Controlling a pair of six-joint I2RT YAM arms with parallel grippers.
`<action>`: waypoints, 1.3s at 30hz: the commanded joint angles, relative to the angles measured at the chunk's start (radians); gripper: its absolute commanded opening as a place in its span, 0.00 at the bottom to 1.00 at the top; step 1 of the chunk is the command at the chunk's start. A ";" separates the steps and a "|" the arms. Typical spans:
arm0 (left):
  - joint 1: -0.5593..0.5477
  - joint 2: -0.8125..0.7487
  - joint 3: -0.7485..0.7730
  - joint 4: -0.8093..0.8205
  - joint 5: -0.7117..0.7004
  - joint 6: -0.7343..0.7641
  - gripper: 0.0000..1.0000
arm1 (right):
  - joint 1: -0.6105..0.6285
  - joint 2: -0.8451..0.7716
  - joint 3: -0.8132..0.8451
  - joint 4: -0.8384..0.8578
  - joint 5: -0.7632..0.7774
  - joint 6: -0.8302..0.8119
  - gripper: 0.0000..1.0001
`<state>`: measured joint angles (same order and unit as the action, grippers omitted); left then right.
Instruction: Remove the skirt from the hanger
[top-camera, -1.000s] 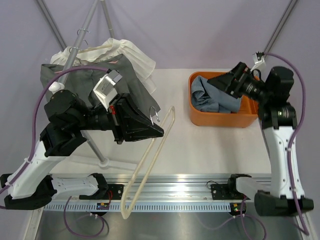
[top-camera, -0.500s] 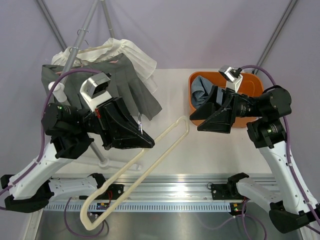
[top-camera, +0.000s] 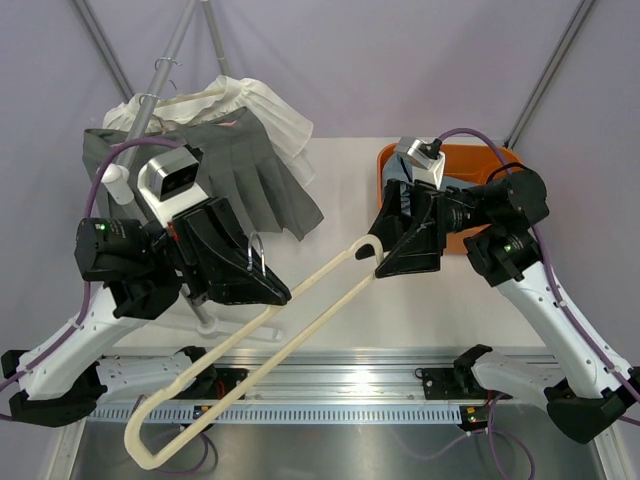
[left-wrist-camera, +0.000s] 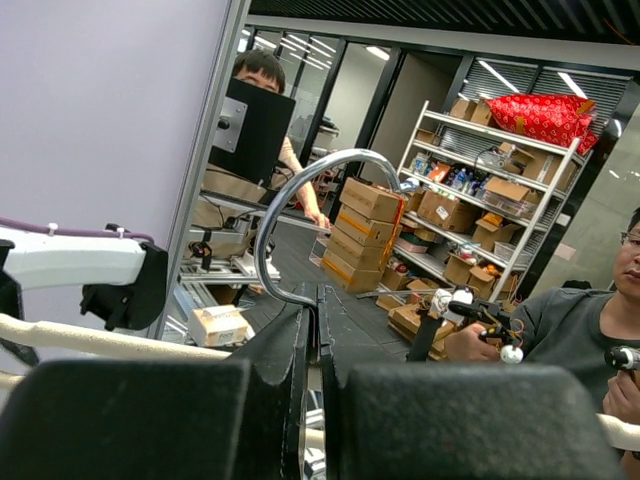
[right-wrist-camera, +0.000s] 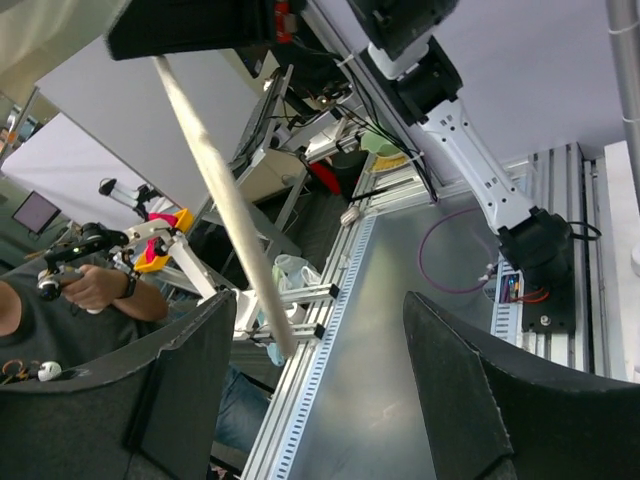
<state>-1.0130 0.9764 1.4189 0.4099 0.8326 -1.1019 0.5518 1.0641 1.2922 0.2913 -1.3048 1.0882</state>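
Bare cream hanger (top-camera: 300, 312) slants above the table (top-camera: 340, 180) from the near rail (top-camera: 350, 385), its wire hook (left-wrist-camera: 300, 190) pinched in the closed left claw (top-camera: 272, 292), while the right claw (top-camera: 385, 255), jaws spread and gripping nothing, hovers at its far shoulder. Behind, the skirt (top-camera: 391, 188), judged to be the blue cloth, lies in the orange bin (top-camera: 497, 153); removal thus appears done, with only the hanger to set down.
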 joint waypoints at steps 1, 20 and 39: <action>-0.001 -0.007 -0.017 0.060 0.016 -0.018 0.00 | 0.028 -0.003 0.035 0.199 -0.005 0.105 0.74; -0.001 -0.027 -0.026 -0.054 -0.001 0.055 0.99 | 0.125 -0.026 0.084 -0.068 0.019 -0.112 0.00; -0.001 -0.255 -0.020 -1.028 -0.568 0.513 0.99 | 0.125 -0.223 0.074 -0.834 0.409 -0.574 0.00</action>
<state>-1.0130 0.7143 1.4033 -0.5419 0.3676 -0.6319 0.6724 0.8417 1.3575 -0.4355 -1.0069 0.5930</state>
